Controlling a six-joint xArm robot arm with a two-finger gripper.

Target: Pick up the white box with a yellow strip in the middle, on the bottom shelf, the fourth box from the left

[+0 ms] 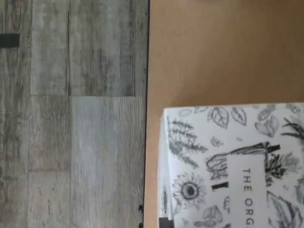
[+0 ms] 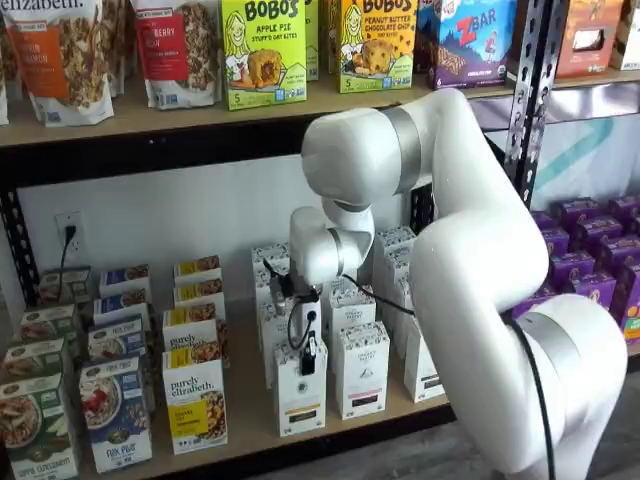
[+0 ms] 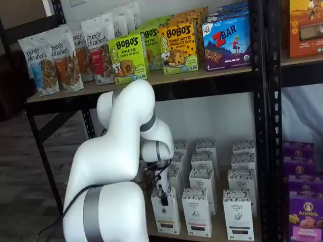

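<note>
The white box with a yellow strip [image 2: 300, 393] is standing upright at the front edge of the bottom shelf [image 2: 235, 435], lower centre of the frame in a shelf view and lower centre again in the other one [image 3: 166, 214]. The gripper [image 2: 308, 352] is coming straight down onto its top — its black fingers are clamped on the carton's upper part, with a cable looping beside them. In the wrist view the box's top [image 1: 232, 166] is filling one corner, showing black botanical drawings of leaves and a sunflower, with tan shelf board [image 1: 223, 52] around it and grey plank floor [image 1: 71, 118] past the edge.

Just to the right in the frame, a matching white carton [image 2: 361, 369] is standing near it — apart, not touching. To the left, a purely elizabeth box [image 2: 196, 397] is sitting at the shelf front. The white arm [image 2: 470, 250] is filling the middle of both shelf views, and Bobo's boxes [image 2: 263, 52] are lining the upper shelf.
</note>
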